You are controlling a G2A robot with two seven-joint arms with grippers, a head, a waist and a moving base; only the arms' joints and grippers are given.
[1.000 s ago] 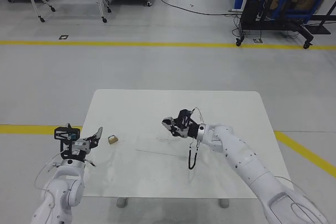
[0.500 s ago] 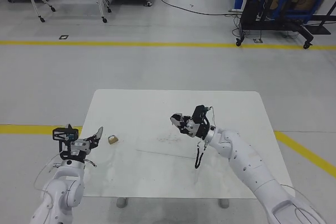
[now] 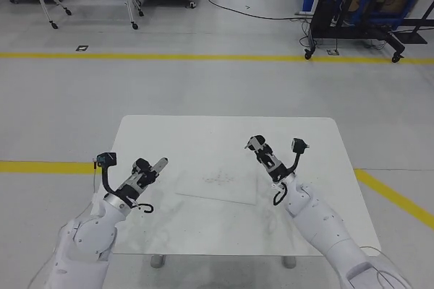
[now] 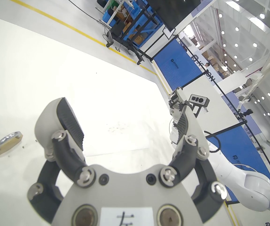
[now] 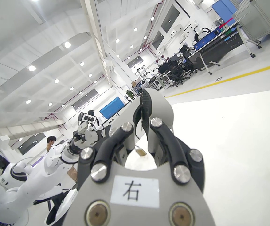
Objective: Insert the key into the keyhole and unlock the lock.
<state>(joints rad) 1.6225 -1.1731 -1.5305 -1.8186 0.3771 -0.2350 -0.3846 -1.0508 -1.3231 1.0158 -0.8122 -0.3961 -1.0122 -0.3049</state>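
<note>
A grey workshop floor (image 3: 202,87) crossed by yellow lines (image 3: 202,55) surrounds a white rectangular table (image 3: 202,130). A small brass-coloured padlock with a silver shackle (image 4: 6,142) lies flat on the table's left part. It is just beside the left gripper (image 4: 125,106), whose fingers are spread wide and hold nothing. The right gripper (image 5: 144,97) hangs over the table's right half, well apart from the padlock. Its fingers are pressed together; whether a key sits between them cannot be told. Faint scuff marks (image 3: 220,175) dot the tabletop between the two arms.
</note>
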